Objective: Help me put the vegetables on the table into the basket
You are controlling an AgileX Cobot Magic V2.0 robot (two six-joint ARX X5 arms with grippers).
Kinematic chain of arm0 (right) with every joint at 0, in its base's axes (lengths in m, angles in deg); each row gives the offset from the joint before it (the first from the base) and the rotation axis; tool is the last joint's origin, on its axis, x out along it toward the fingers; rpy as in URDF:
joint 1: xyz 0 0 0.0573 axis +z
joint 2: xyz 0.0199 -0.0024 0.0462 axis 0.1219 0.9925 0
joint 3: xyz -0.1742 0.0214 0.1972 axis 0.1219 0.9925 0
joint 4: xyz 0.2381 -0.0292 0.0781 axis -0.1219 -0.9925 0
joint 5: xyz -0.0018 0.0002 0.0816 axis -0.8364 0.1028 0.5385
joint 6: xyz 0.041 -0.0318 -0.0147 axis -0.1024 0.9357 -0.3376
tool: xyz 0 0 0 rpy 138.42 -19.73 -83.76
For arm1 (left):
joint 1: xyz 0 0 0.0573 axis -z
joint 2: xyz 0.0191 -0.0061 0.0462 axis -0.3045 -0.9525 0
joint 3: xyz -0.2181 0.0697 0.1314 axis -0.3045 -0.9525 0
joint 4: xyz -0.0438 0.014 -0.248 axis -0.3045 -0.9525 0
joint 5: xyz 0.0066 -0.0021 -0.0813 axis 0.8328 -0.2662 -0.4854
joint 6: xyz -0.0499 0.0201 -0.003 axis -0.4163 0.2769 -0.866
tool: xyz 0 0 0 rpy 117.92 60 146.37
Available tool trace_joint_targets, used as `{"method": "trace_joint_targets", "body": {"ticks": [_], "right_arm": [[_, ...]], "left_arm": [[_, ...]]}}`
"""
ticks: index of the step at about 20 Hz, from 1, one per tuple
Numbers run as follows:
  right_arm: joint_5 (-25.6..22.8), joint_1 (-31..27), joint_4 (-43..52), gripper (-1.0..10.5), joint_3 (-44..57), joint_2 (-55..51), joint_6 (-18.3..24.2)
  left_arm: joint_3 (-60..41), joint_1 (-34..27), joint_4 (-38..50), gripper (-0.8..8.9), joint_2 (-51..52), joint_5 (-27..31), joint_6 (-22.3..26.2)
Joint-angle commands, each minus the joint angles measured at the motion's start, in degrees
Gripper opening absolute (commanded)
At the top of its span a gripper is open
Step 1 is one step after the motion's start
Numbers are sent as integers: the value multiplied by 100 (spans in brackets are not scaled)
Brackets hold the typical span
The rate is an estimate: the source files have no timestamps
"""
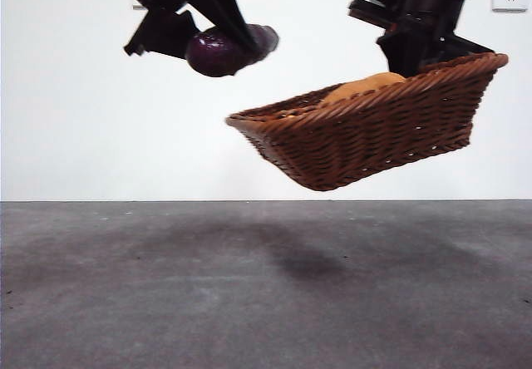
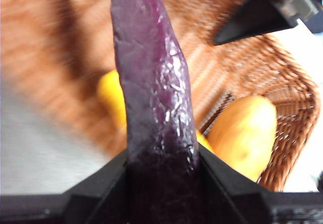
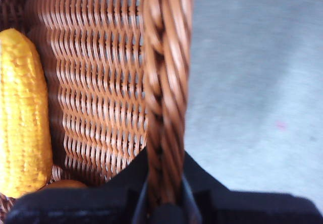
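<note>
Holding the basket (image 1: pixel 374 132) tilted in the air by its rim: right gripper (image 3: pixel 164 204), jaws clamped. Potato (image 2: pixel 243 135) and corn (image 3: pixel 22 113) are inside. Eggplant (image 1: pixel 220 51) is left, pinched in the left gripper (image 2: pixel 161 168), above and beside the low rim. Table (image 1: pixel 266 302) looks bare; only the drop remains.

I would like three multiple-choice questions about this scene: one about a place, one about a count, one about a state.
1. Where is the basket?
A. flat on the table
B. lifted above the table, tilted
C. upside down

2. How many vegetables lie inside the basket?
A. none
B. two
C. four

3. What does the left gripper hold?
A. nothing
B. the potato
C. the eggplant

Answers: 1 B, the right gripper clamps its rim in the air. 2 B, the potato and the yellow piece. 3 C, the jaws grip it near the basket.
</note>
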Motion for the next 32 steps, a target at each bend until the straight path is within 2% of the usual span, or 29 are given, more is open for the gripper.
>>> {"method": "trace_joint_targets", "body": {"ticks": [1,6,7,9,10,14,18,20,23,24,27,32], "right_arm": [[87,243,0,-17,-33,-42,-46],[267,577,33,-17,-33,-42,-46],[345,612,33,-17,-33,-42,-48],[463,647,24,-17,-33,-42,-50],[496,658,15,-17,-33,-42,-52],[492,682,-42,-17,-33,-42,-63],[356,560,-33,-17,-33,-42,-109],[358,396,22,-17,-33,-42,-111],[358,31,149,-17,-33,-39,-155],[361,-94,192,-17,-33,-37,-153],[457,-457,326,-17,-33,39,-138],[857,-1012,415,-17,-33,575,162]], "left_arm": [[-24,153,68,-9,-149,39,-42],[-24,251,85,11,-254,39,-98],[-24,251,81,119,-254,37,-192],[-24,251,85,527,-254,39,-186],[-24,251,85,632,-254,39,-188],[-22,249,348,629,-221,33,-258],[-22,144,249,629,133,72,-138],[-22,2,-61,604,483,361,-55],[-22,-76,-1080,-30,1049,1051,463],[-22,-76,-1403,-2,1209,1108,573],[-22,-74,-2214,-2,1576,1110,789],[-22,-59,-2948,-2,2103,1113,866]]}}
